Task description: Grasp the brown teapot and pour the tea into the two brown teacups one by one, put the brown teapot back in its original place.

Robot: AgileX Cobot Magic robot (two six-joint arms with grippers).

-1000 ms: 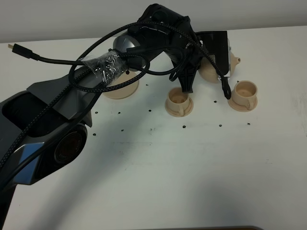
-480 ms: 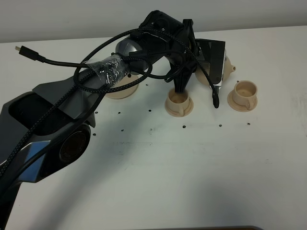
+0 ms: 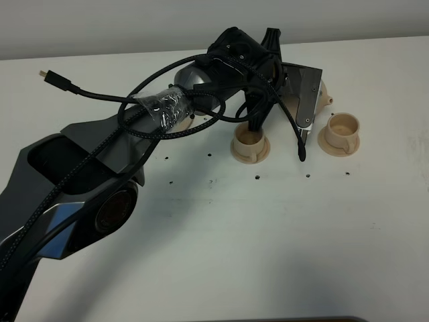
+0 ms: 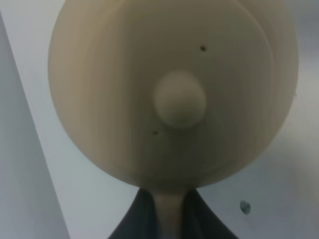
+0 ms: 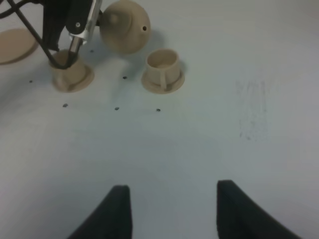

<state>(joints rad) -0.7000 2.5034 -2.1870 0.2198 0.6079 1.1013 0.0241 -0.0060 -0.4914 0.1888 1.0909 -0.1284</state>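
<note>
Two grippers: left gripper [image 4: 169, 219] clamped on the loop handle of the brown teapot [image 4: 104, 84]; right gripper [image 5: 172, 201] jaws apart, empty, over the table [image 5: 209, 139].
Teapot position: held tilted, off its saucer [image 5: 15, 45], behind and between inner teacup [image 3: 251, 142] and outer teacup [image 3: 342, 131].
Handling: looks ceramic, so rigid, smooth, chip-prone; belly hangs off-centre from the handle, expect swing.
Grip point: handle loop, close to the body.
Risk: lid knob [image 4: 179, 99] suggests a loose lid; it may slip when tipped.

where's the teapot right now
In the high view the teapot is at the back, right of centre, held by the left gripper behind the gap between the two cups, mostly hidden by the arm.
</note>
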